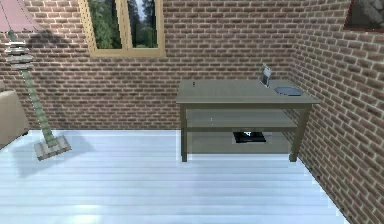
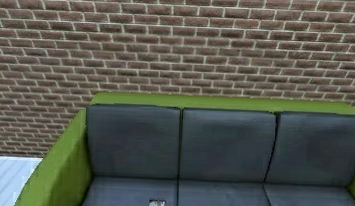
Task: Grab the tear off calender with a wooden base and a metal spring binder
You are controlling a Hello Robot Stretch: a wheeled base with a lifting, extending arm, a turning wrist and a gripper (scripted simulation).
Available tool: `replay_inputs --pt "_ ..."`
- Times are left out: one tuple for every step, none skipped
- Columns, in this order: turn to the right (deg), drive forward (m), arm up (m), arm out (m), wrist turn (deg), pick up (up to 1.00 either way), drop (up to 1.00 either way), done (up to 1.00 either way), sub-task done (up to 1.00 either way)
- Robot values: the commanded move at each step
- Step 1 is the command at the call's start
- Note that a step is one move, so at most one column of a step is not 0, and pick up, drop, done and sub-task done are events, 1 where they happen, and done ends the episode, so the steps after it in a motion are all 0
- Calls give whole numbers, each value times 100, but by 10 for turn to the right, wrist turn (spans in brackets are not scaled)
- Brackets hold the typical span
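Forward view: a table (image 1: 220, 94) stands against a brick wall, well apart across bare floor. A small upright thing (image 1: 267, 73), probably the calendar, sits at its far right corner. Approach and grab both remain. The gripper's state cannot be told.

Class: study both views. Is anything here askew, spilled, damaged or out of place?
Nothing looks damaged or spilled. At most, a small grey object lies slanted on the sofa seat, and a dark flat thing sits on the table's lower shelf.
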Motion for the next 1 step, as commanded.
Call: replay_inputs --pt "0 0 10 0 0 0 0 0 0"
